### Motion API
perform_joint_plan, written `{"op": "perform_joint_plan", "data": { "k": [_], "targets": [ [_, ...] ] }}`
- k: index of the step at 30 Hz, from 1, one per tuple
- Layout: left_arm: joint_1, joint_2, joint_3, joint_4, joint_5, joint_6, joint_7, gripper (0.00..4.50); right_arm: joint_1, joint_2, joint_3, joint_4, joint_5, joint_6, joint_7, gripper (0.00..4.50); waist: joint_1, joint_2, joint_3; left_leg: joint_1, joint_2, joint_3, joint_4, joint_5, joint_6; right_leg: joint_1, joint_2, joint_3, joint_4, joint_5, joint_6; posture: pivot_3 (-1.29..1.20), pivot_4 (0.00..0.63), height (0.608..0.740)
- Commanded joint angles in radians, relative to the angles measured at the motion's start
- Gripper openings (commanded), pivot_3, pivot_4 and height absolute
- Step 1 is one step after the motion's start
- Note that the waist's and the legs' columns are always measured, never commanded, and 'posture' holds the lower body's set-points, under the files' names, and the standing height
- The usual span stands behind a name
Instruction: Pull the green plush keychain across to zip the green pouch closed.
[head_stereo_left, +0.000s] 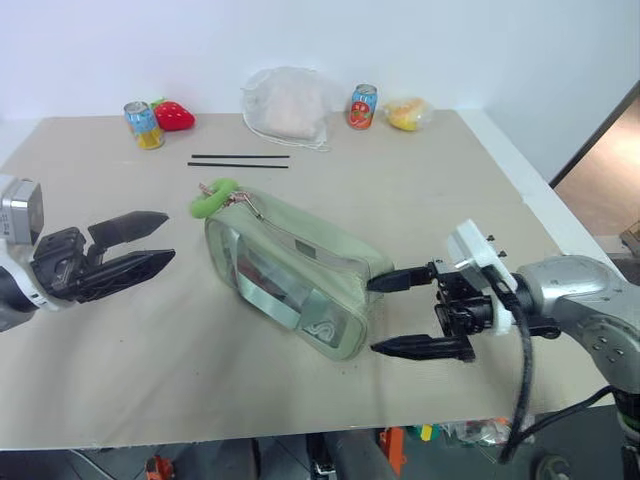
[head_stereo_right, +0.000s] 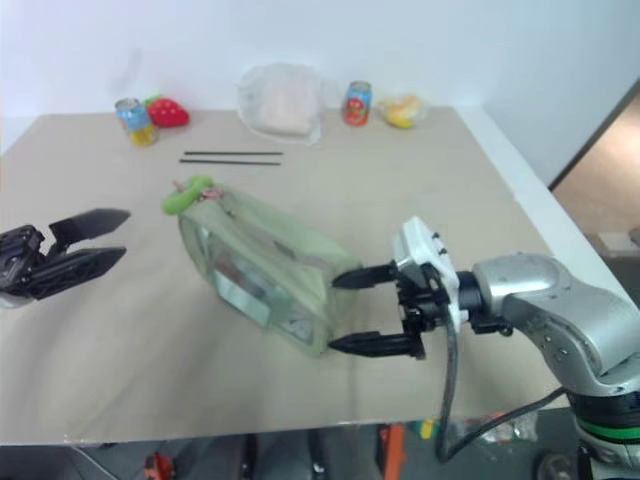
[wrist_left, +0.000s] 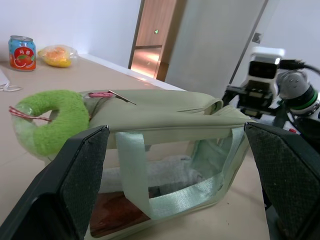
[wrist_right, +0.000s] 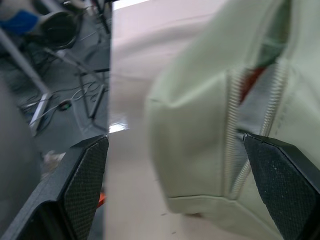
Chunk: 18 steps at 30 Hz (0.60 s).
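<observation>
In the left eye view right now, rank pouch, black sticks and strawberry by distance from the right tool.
1. Pale sage-green fabric pouch, right at the open right tool.
2. Two thin black sticks, mid-table beyond the pouch.
3. Red toy strawberry, far left corner.

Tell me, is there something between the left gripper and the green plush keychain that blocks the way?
Nothing visible does. The left gripper is open and apart from the green plush keychain, with only bare table between them. The keychain lies at the far end of the green pouch; the right gripper is at the pouch's other end.
</observation>
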Motion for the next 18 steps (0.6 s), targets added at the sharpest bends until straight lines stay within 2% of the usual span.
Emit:
{"op": "perform_joint_plan", "data": {
  "k": [1, 4, 5, 11, 16, 18],
  "targets": [
    [-0.004, -0.007, 0.019, -0.025, -0.016, -0.031, 0.014, 4.5, -0.044, 0.024, -0.003, 0.012, -0.016, -0.04, -0.002, 4.45, 0.0, 0.0, 0.0, 0.0, 0.0, 0.0, 0.0, 0.0, 0.0, 0.0, 0.0, 0.0, 0.0, 0.0, 0.0, 0.0, 0.15, 0.74],
    [0.009, -0.017, 0.021, -0.03, -0.017, -0.041, 0.02, 4.5, -0.052, 0.048, 0.027, 0.037, -0.067, -0.074, -0.011, 4.45, 0.0, 0.0, 0.0, -0.001, 0.001, 0.0, -0.001, 0.0, 0.0, 0.0, 0.001, 0.0, 0.0, 0.0, -0.001, 0.0, 0.15, 0.74],
    [0.016, -0.021, 0.022, -0.032, -0.014, -0.046, 0.024, 4.5, -0.051, 0.053, 0.034, 0.048, -0.082, -0.085, -0.009, 4.21, 0.0, 0.0, 0.0, -0.001, 0.001, 0.0, -0.001, 0.0, 0.0, 0.0, 0.001, 0.0, 0.0, 0.0, -0.001, 0.0, 0.15, 0.74],
    [0.042, -0.038, 0.039, -0.019, -0.016, -0.063, 0.05, 4.5, -0.047, 0.039, 0.049, 0.098, -0.133, -0.158, 0.076, 2.26, 0.001, 0.0, 0.0, 0.0, 0.001, 0.0, 0.0, 0.0, 0.0, 0.0, 0.001, 0.001, 0.0, 0.0, -0.001, 0.0, 0.15, 0.74],
    [0.045, -0.049, 0.061, 0.032, -0.031, -0.059, 0.071, 4.5, -0.091, 0.014, 0.08, 0.15, -0.217, -0.252, 0.177, 0.35, 0.0, 0.0, 0.0, 0.0, 0.001, 0.0, 0.0, 0.0, 0.0, 0.0, 0.001, 0.001, 0.001, 0.0, -0.001, 0.0, 0.15, 0.74],
    [0.032, -0.061, 0.077, 0.071, -0.056, -0.048, 0.095, 4.5, -0.153, 0.005, 0.099, 0.205, -0.284, -0.33, 0.215, 0.04, 0.0, 0.0, 0.0, 0.0, 0.001, 0.0, 0.0, 0.0, 0.0, 0.0, 0.001, 0.001, 0.001, 0.0, -0.001, 0.0, 0.15, 0.74]
  ]
}}
